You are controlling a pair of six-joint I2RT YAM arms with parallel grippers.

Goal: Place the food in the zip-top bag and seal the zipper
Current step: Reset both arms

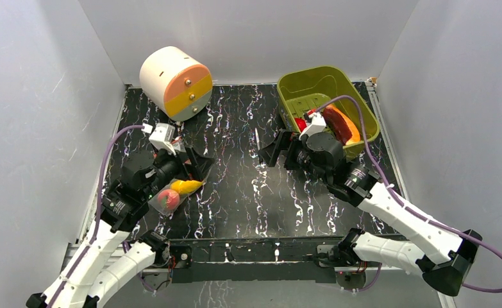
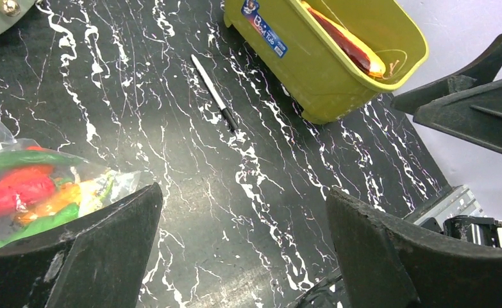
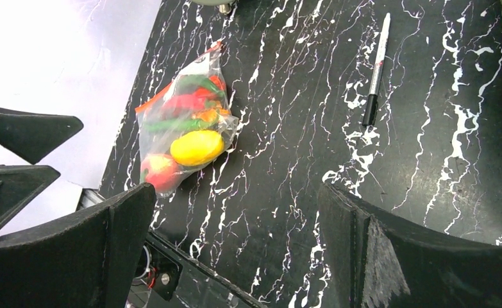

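The zip-top bag (image 1: pixel 171 196) lies on the table at the left and holds the food: a pink-orange peach (image 1: pixel 167 199), a yellow piece (image 1: pixel 185 186), red and green pieces. In the right wrist view the bag (image 3: pixel 184 138) shows its orange-red zipper (image 3: pixel 174 80) along the far edge. My left gripper (image 1: pixel 195 164) is open and empty just beyond the bag (image 2: pixel 36 189), above bare table (image 2: pixel 243 192). My right gripper (image 1: pixel 274 153) is open and empty mid-table (image 3: pixel 235 189). A long red and orange piece (image 1: pixel 341 125) lies in the tub.
An olive-green tub (image 1: pixel 299 86) stands at the back right, also in the left wrist view (image 2: pixel 318 70). A pen (image 1: pixel 258 140) lies mid-table between the grippers. A cream and orange drum (image 1: pixel 174 82) sits at the back left. White walls enclose the table.
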